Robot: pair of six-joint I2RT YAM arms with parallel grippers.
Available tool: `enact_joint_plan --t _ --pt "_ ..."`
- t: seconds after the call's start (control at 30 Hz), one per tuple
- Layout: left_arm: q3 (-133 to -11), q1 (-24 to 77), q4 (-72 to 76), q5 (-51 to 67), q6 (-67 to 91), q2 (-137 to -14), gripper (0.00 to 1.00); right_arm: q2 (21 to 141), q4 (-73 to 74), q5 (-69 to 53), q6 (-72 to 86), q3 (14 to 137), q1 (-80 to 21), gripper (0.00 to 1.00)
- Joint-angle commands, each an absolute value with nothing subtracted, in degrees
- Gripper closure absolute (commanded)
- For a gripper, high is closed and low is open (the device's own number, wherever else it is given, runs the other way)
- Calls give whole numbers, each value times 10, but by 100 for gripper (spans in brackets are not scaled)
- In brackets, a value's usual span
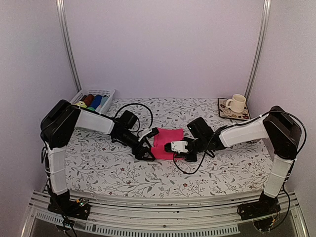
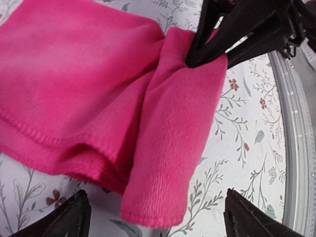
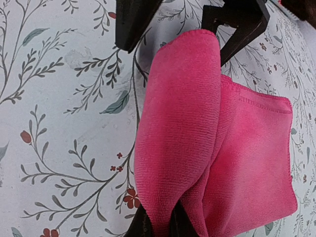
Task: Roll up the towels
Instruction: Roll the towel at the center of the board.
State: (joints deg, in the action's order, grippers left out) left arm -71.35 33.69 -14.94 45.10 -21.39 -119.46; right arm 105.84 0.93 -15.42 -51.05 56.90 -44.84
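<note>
A hot pink towel (image 1: 167,140) lies on the flowered tablecloth between the two arms, its near edge folded up into a loose flap (image 2: 177,148). At the flap's right end my right gripper (image 3: 160,219) is shut on the cloth, with the fabric pinched between its dark fingers (image 2: 212,39). My left gripper (image 2: 157,200) stands open at the flap's other end. Its fingertips (image 3: 132,22) straddle the cloth without touching it. In the top view the left gripper (image 1: 144,150) and right gripper (image 1: 181,157) face each other across the towel's near edge.
A white basket (image 1: 106,92) at the back left holds rolls of cloth (image 1: 94,100) in dark red, blue and green, with a yellowish piece (image 1: 80,104) at its left end. A cream mug (image 1: 237,102) stands on a patterned coaster (image 1: 226,112) at the back right. One black cable loops behind the towel's left side, another in front of it.
</note>
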Motion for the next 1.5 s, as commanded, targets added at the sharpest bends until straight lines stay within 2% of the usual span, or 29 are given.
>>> enact_joint_plan --t 0.0,0.33,0.73,1.13,1.33,1.47 --pt "-667 328 -106 354 -230 -1145 3 1067 89 -217 -452 590 -438 95" --pt "-606 351 -28 274 -250 -1066 3 1101 189 -319 -379 660 -391 96" --pt "-521 438 87 179 -384 -1026 3 1177 267 -394 -320 742 -345 95" --pt "-503 483 189 49 -430 -1019 14 1244 326 -431 -306 826 -317 95" --pt "-487 488 219 37 -459 -1006 21 1251 327 -430 -308 829 -317 95" --pt "-488 490 221 97 -492 -1009 21 1256 327 -434 -306 833 -318 95"
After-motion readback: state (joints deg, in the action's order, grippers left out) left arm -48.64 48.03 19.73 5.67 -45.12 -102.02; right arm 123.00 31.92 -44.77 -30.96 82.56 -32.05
